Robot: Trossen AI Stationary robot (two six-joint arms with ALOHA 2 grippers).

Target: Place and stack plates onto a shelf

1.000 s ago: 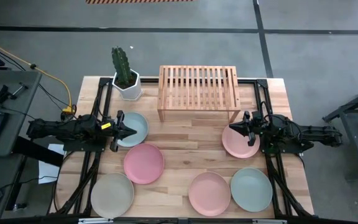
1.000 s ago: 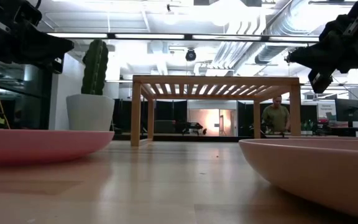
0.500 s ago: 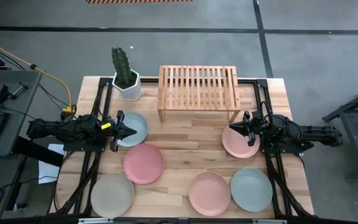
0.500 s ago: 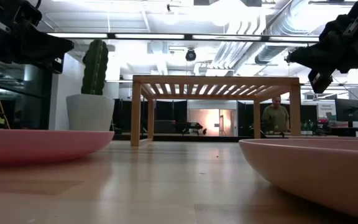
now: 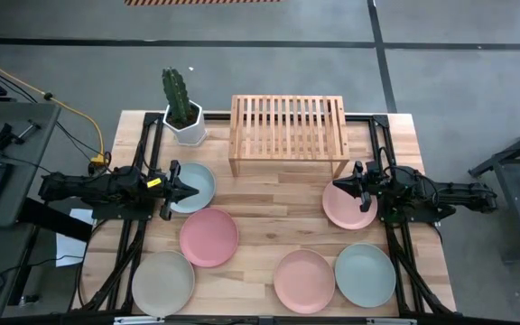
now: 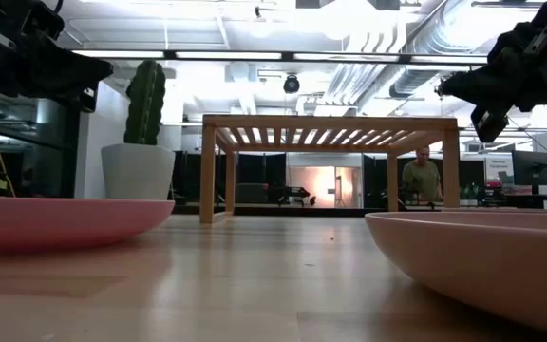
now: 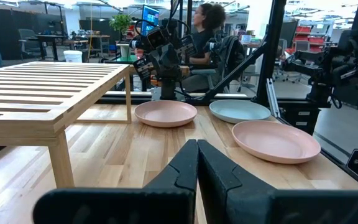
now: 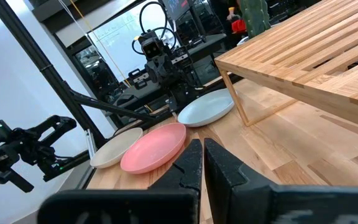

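Six plates lie flat on the desk [image 5: 278, 203], none on the shelf [image 5: 288, 131], which stands bare at the desk's back edge beside a potted cactus [image 5: 181, 106]. Left gripper [image 5: 191, 190], fingers pressed together and holding nothing, hovers over the pale blue plate [image 5: 200, 183]. Right gripper [image 5: 337, 187], also pressed together and empty, hovers at the edge of a pink plate [image 5: 348, 209]. Front rows: pink plate [image 5: 208, 236], beige plate [image 5: 162, 282], pink plate [image 5: 303, 280], pale green plate [image 5: 365, 274].
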